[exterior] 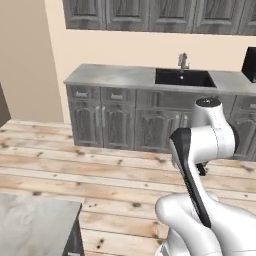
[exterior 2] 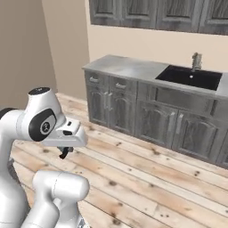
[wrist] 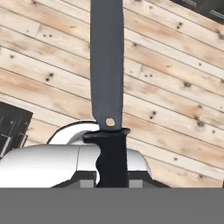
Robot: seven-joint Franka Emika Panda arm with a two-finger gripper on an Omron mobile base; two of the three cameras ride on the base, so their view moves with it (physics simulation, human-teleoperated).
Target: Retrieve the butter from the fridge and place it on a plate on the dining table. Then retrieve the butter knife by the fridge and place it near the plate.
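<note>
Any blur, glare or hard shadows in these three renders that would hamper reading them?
Left and right base views: soft, slightly blurry, flat even light, no glare on the sink. Hand view: the butter knife looms large and foreshortened but sharp-edged, shut in the gripper; floor planks crisp.

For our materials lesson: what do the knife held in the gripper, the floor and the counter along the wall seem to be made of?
Knife: the blade looks like matte grey metal, smooth and even, with a small rivet-like dot; the black contoured handle may be plastic.
Floor: pale wood planks, with visible grain, knots and seams.
Counter: the top looks like grey stone or brushed metal, hard to say; its cabinets look like grey-stained wood with grain.
</note>
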